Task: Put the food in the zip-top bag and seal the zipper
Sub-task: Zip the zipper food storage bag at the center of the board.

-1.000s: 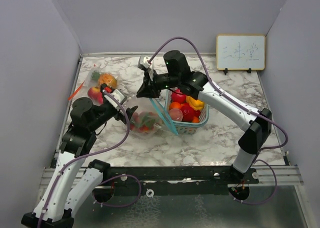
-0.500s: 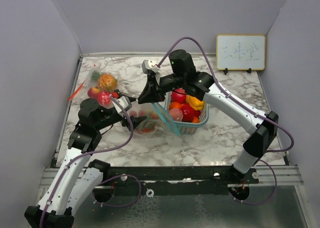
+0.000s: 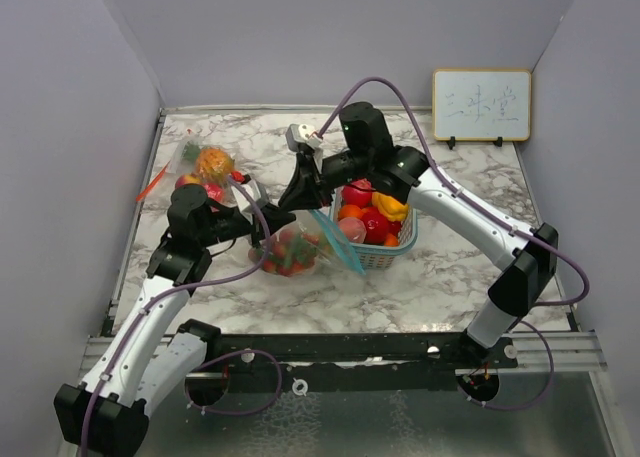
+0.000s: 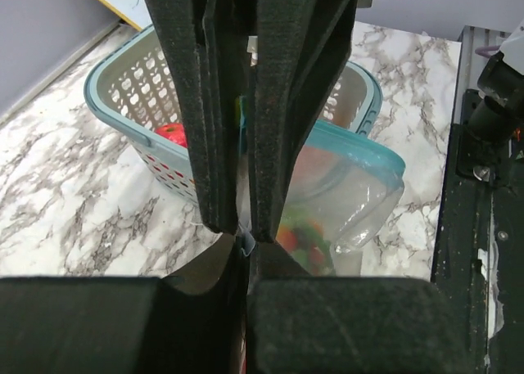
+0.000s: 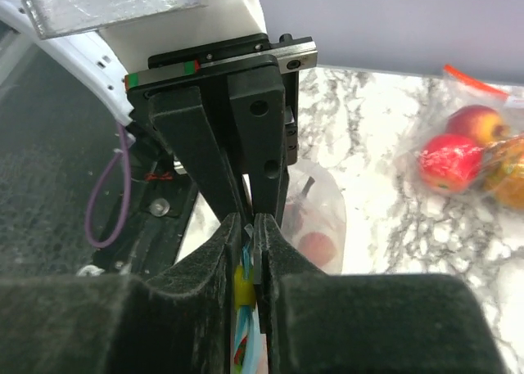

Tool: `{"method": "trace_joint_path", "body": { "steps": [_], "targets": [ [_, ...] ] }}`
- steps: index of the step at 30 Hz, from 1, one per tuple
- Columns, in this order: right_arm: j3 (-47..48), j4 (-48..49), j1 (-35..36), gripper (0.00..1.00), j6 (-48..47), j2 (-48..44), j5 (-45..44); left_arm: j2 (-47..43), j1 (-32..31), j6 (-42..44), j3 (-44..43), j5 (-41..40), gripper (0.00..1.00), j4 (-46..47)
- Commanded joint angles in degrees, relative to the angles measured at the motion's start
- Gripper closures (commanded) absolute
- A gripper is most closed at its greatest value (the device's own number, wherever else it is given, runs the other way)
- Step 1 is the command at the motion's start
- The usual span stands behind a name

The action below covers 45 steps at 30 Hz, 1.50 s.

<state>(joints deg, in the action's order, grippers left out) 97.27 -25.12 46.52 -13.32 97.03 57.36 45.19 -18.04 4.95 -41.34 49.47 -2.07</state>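
Observation:
The clear zip-top bag (image 3: 292, 247) lies left of the basket, with red and green food (image 3: 286, 255) inside it. Its teal zipper strip (image 3: 337, 243) rises toward both grippers. My left gripper (image 3: 278, 220) is shut on the bag's top edge; in the left wrist view a blue corner shows between the jaws of the left gripper (image 4: 244, 241). My right gripper (image 3: 298, 199) is directly above it, tips almost touching. In the right wrist view the right gripper (image 5: 252, 223) is shut on the zipper, with yellow food showing behind the teal strip. More food (image 3: 370, 213) fills the basket.
The teal mesh basket (image 3: 388, 258) stands right of the bag, against the right arm. A second bag with a pineapple and apples (image 3: 203, 169) lies at the back left. A small whiteboard (image 3: 481, 105) leans on the back right wall.
My left gripper moved right toward the bag and shut on its top edge. The right gripper shifted slightly toward my base and stayed on the zipper.

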Motion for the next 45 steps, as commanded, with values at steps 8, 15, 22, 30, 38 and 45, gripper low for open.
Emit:
{"method": "trace_joint_path", "body": {
  "steps": [8, 15, 22, 30, 38, 45],
  "targets": [
    [-12.6, 13.0, 0.1, 0.45, 1.2, -15.1, -13.0, -2.4, 0.0, -3.1, -3.1, -5.0, 1.0, -3.9],
    [-10.0, 10.4, 0.0, 0.44, 1.9, -11.3, -12.0, -3.2, 0.0, -2.9, -3.6, -5.2, 1.0, -4.1],
    [-8.5, 10.0, 0.0, 0.47, 3.2, -8.9, -11.5, -3.2, 0.0, -2.6, -4.2, -5.4, 1.0, -4.7],
    [-8.0, 9.5, 0.0, 0.67, 3.9, -8.5, -11.9, -3.5, 0.0, -2.4, -4.3, -5.2, 1.0, -4.8],
    [-6.2, 5.8, 0.0, 0.93, 3.6, -6.6, -11.7, -4.1, 0.0, -2.6, -4.8, -5.9, 1.0, -4.8],
    [-5.8, 4.7, -0.2, 0.89, 4.0, -6.5, -12.1, -4.9, 0.0, -2.7, -5.1, -6.7, 1.0, -4.9]
  ]
}}
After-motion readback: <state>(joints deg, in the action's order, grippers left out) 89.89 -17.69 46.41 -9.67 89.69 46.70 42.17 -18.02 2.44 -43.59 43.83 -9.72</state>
